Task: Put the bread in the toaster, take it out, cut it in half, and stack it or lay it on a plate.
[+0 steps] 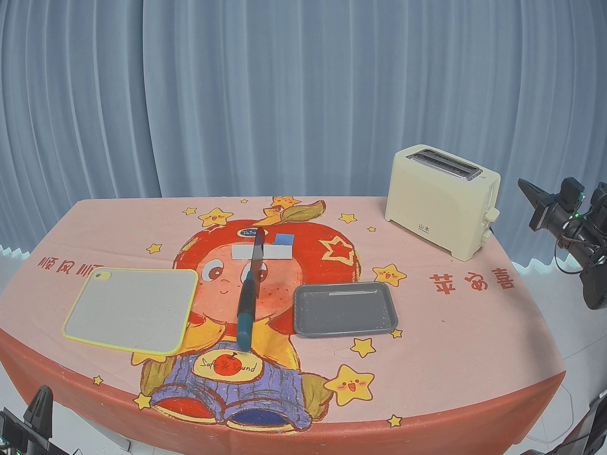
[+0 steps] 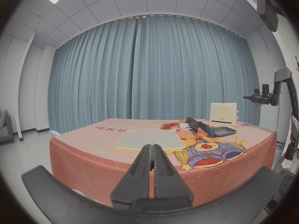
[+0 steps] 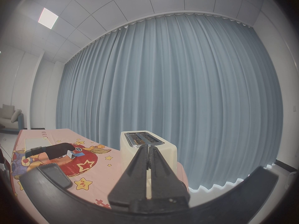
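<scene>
A cream toaster (image 1: 442,200) stands at the table's back right, its two slots facing up; I cannot tell whether bread is inside. No loose bread lies on the table. A teal-handled knife (image 1: 250,292) rests mid-table, its blade propped on a small white and blue block (image 1: 262,251). To its left lies a grey cutting board (image 1: 129,311) with a yellow rim, and to its right a grey rectangular plate (image 1: 344,309). My right gripper (image 3: 149,148) is shut and empty, held off the table's right side level with the toaster (image 3: 146,147). My left gripper (image 2: 152,147) is shut and empty, low before the front-left edge.
The table wears a pink cartoon cloth (image 1: 442,349) with a rounded front edge. A blue curtain (image 1: 303,83) hangs close behind the table. Bare cloth lies in front of the toaster and along the front right.
</scene>
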### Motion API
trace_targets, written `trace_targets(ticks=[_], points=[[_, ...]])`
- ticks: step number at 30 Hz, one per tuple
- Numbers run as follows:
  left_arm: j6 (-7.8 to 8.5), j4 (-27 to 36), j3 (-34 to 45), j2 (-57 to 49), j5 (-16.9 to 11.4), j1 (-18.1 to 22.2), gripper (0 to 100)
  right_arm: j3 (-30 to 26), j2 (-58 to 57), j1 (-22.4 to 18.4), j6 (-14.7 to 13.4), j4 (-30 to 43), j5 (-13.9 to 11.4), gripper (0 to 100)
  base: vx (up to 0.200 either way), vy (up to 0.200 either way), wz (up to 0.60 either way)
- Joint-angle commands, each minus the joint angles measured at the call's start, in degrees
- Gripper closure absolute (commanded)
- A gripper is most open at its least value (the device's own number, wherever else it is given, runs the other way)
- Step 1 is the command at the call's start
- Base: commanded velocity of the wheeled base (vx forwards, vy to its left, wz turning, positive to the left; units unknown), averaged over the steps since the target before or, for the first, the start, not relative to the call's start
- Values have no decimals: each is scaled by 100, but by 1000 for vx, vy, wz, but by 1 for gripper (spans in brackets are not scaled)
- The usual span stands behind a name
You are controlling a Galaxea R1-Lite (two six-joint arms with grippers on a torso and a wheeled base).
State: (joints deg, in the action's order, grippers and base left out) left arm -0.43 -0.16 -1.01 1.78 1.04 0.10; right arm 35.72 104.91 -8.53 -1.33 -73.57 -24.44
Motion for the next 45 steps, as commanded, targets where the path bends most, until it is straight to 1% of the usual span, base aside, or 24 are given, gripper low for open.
trace_targets(ticks=[1, 8, 15, 34, 38, 45], points=[[8, -2, 101, 7, 2, -1, 100, 14, -41, 1, 1, 1, 1, 100, 0, 0, 0], [-1, -2, 101, 7, 2, -1, 100, -30, -85, 36, 54, -8, 1, 100, 0, 0, 0], [-1, -2, 101, 7, 2, -1, 100, -30, -138, -43, 45, 1, -43, 100, 0, 0, 0], [8, -2, 101, 7, 2, -1, 100, -162, -138, 27, 63, 1, -34, 100, 0, 0, 0], [-1, -2, 101, 7, 2, -1, 100, -170, -138, 27, 133, 1, -34, 100, 0, 0, 0], [-1, -2, 101, 7, 2, -1, 100, -197, -138, 36, 142, 1, -34, 100, 0, 0, 0]])
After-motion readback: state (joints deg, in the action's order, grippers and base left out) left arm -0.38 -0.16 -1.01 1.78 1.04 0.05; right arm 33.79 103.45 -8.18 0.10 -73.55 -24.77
